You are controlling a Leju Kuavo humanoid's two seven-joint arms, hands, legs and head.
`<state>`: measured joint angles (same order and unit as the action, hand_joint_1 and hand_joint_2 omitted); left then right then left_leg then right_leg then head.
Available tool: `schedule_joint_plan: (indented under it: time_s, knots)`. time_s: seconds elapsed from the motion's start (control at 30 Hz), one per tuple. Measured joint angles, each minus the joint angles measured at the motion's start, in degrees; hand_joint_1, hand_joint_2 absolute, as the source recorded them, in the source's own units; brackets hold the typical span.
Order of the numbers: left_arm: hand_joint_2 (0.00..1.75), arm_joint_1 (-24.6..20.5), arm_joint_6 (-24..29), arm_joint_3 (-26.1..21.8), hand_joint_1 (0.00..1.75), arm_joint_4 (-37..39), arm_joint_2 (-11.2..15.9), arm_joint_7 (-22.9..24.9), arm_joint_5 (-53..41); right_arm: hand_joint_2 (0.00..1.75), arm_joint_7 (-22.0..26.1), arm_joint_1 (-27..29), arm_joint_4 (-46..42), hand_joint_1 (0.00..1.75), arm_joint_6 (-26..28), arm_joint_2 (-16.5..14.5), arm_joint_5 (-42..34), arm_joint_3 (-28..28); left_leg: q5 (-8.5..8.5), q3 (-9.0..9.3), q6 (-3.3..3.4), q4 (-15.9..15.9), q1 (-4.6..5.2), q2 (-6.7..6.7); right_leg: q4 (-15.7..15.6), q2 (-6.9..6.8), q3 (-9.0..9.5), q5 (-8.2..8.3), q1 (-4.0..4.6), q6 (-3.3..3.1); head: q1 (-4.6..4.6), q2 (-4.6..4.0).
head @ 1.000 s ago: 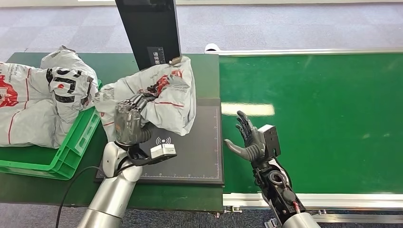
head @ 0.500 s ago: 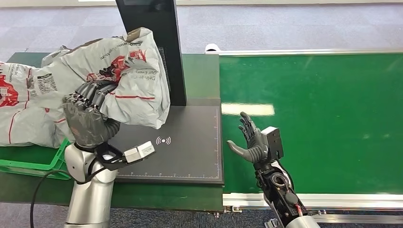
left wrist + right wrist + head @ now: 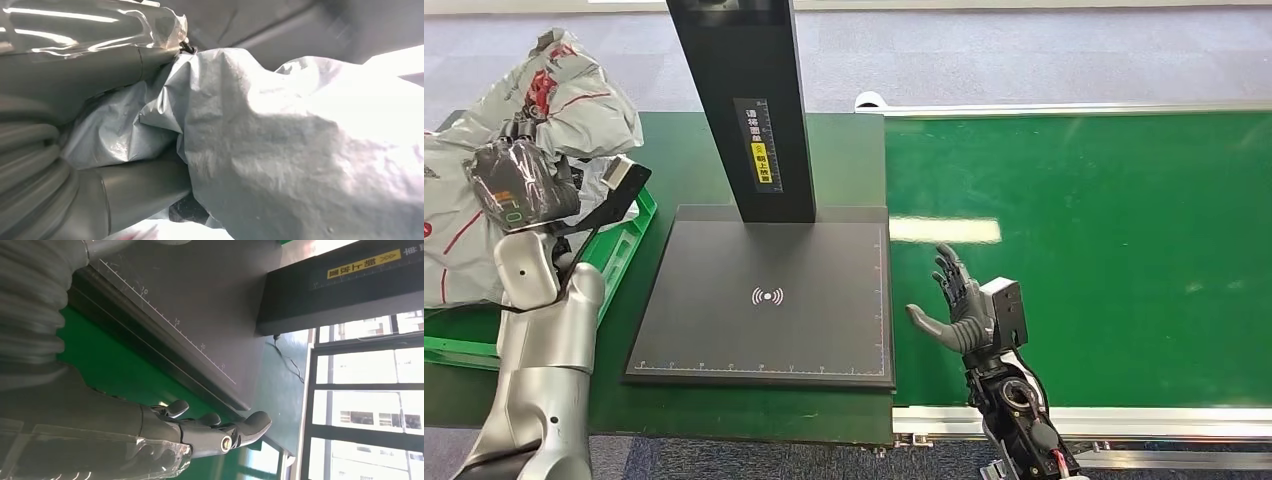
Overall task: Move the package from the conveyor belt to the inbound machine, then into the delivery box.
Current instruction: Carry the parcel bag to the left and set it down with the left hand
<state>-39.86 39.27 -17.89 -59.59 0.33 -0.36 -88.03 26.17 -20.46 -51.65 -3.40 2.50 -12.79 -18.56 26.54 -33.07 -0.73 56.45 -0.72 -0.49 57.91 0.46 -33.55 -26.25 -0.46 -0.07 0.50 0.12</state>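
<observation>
The left hand [image 3: 519, 185] is up over the green delivery box [image 3: 620, 262] at the far left of the table, and it grips the grey package [image 3: 574, 95], a crumpled poly mailer with red print. In the head view the bag bulges above and beyond the hand, over the grey mailers [image 3: 454, 235] already heaped in the box. In the left wrist view the grey plastic of the package [image 3: 300, 160] sits right against the camera, with the thick grey thumb [image 3: 140, 192] pressed under a fold and another finger lying along the bag's other side. So that hand is clamped on the package.

The inbound machine's flat black scanner plate [image 3: 774, 340] sits bare, its white wireless symbol [image 3: 767, 296] showing, and the black upright column [image 3: 744, 100] with its yellow label rises from the plate's far edge.

Over on the right, the right hand [image 3: 954, 305] hovers above the green conveyor belt [image 3: 1104, 250], just beside the plate's right edge. Its fingers are spread, palm turned towards the plate, holding nothing. The right wrist view shows the dark fingers [image 3: 210, 430] stretched out over the belt beside the plate's ruled edge.
</observation>
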Motion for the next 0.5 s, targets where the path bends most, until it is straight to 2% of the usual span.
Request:
schedule_joint_plan:
  time_s: [0.13, 0.3, 0.5]
  knots:
    - [1.75, -3.5, -5.7, 2.7, 1.75, 10.9, 4.6, 8.4, 1.4, 1.75, -0.1, -0.1, 0.0, 0.0, -0.6, -0.6, 1.0, 0.0, 0.01, -0.04, 0.0, 0.0, 0.0, 0.07, 0.0, 0.06, -0.05, 0.0, 0.0, 0.0, 0.0, 0.01]
    - [1.75, -5.6, -10.9, 4.5, 1.75, 18.6, 8.0, 11.1, 3.0, 1.75, -0.3, -0.1, 0.0, 0.0, -0.9, -1.6, 2.2, 0.2, 0.01, -0.07, 0.0, 0.0, 0.0, 0.07, 0.0, 0.07, -0.09, 0.0, 0.0, 0.0, 0.0, 0.0]
    - [1.75, -6.3, -19.0, 6.4, 1.75, 23.9, 11.0, 14.1, 3.8, 1.75, -0.9, -0.1, 0.0, 0.0, -1.5, -2.5, 4.1, 1.4, 0.01, -0.08, 0.0, 0.0, 0.0, 0.14, 0.0, 0.13, -0.11, 0.0, 0.0, 0.0, 0.0, 0.0]
